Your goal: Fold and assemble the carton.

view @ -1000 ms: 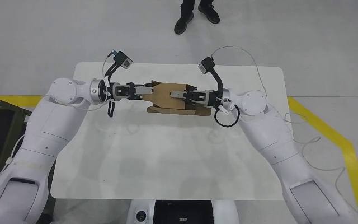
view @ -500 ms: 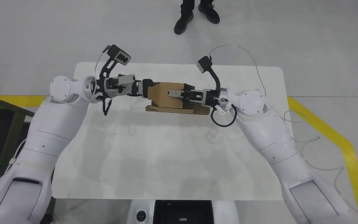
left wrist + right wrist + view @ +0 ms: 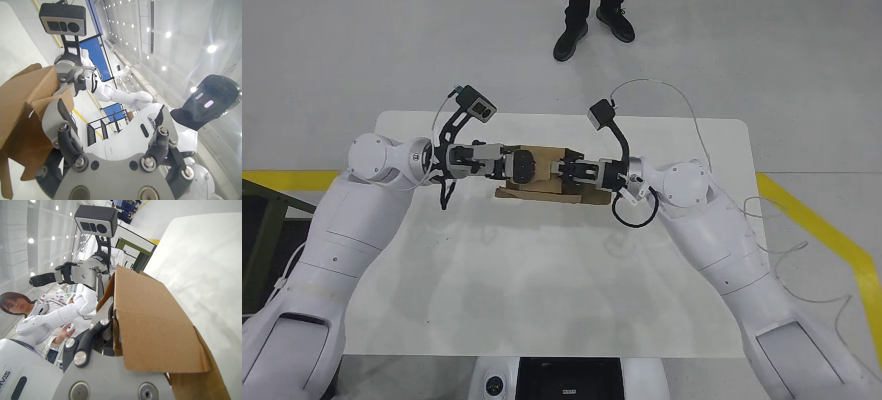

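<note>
**CARTON: ARMS DRAWN INWARD**

Over the last second both arms have moved toward each other. The left claw (image 3: 518,165) now meets the end of the carton (image 3: 542,186), fingers spread wide (one against a flap). The right claw (image 3: 565,171) is clamped on the opposite wall. The carton sits between them, over the far half of the bench (image 3: 542,290).

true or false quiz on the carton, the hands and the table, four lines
1. The carton is between the left hand and the right hand. True.
2. The left hand is shut tight. False: its fingers are spread wide.
3. The carton is by the table's near edge. False: it is by the far edge.
4. The table is white. True.
</note>
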